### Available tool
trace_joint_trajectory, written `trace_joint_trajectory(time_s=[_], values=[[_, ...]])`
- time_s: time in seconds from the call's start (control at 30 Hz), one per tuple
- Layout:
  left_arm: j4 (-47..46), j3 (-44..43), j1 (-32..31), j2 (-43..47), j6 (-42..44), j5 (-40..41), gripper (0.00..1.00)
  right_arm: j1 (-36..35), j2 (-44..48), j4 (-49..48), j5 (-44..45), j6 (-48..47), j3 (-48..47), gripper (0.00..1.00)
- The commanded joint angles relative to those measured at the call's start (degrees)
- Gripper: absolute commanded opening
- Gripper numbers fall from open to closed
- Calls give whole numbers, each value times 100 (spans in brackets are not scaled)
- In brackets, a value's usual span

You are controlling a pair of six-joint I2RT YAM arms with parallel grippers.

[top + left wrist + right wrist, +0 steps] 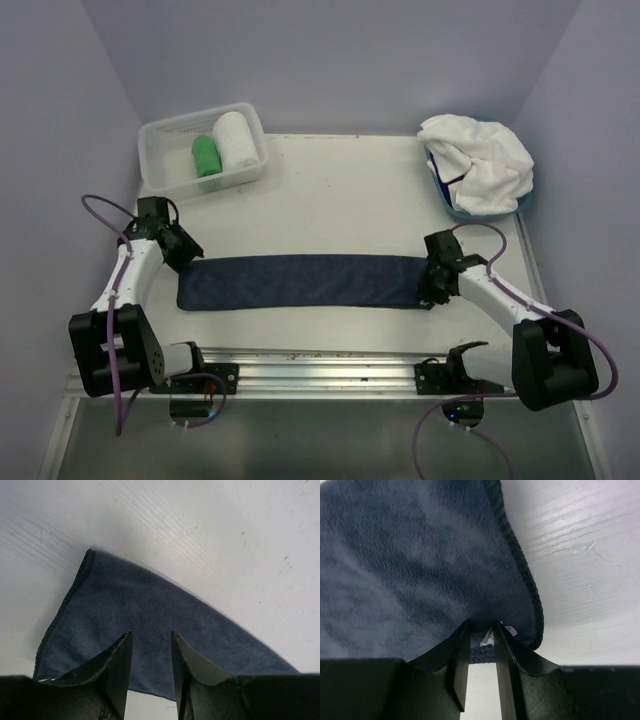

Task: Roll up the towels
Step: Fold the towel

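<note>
Where the navy towel (300, 282) lies: flat and long across the table (340, 190), in front of both arms; I take it as reference for all the rest.
Risk at the towel's left end: I judge that the left gripper (151, 639) holds nothing, so if I start the roll from the right, this end can slide or fold crooked, because nothing pins it.
Risk at the towel's right end: the right gripper (481, 630) has nothing yet; if it takes only the hem and I pull too quick, this thin bite may slip out, or the roll may begin loose and slanted.
Left gripper, state and place: jaws narrow but parted, nothing between them; it is over the towel's left end, by the far edge. It does not touch the cloth.
Right gripper, state and place: jaws parted over the hem at the towel's right end; a small white label (487, 636) shows between the tips, and the hem beside them curls up from the table.
Beyond the towel, far left: a clear basket (160, 135) with a green roll (205, 157) and a white roll (235, 140).
Beyond the towel, far right: a blue tub (455, 210) heaped with white towels (478, 160), not yet rolled.
</note>
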State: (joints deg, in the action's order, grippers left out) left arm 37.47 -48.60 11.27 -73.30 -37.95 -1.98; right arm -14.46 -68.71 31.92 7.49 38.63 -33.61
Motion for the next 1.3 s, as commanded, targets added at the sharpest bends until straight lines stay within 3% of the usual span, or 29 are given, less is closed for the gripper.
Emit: trace_joint_trajectory(time_s=[0.0, 0.17, 0.3, 0.47, 0.6, 0.77, 1.13, 1.17, 1.27], values=[[41, 105, 42, -35, 130, -40, 40, 13, -353, 86, -133, 294, 82, 29], [146, -62, 42, 26, 288, 127, 44, 22, 32, 516, 200, 136, -364, 31], [216, -115, 42, 26, 332, 128, 44, 188, 200, 701, 692, -144, -787, 38], [172, -27, 42, -44, 341, 40, 44, 1120, -290, 500, 79, -716, -998, 46], [120, 8, 51, -141, 359, 5, 44, 1173, -792, 482, -220, -1112, -1201, 55], [-3, 131, 42, -229, 350, -153, 44, 1173, -1013, 140, -564, -1165, -1043, 59], [-100, 263, 42, -325, 289, -312, 43, 1173, -1786, -670, -582, -919, -691, 36], [-100, 272, 51, -334, 289, -321, 43, 1173, -1839, -626, -521, -928, -709, 32], [-135, 316, 42, -334, 315, -356, 43, 1200, -1726, -512, -328, -849, -735, 6]])
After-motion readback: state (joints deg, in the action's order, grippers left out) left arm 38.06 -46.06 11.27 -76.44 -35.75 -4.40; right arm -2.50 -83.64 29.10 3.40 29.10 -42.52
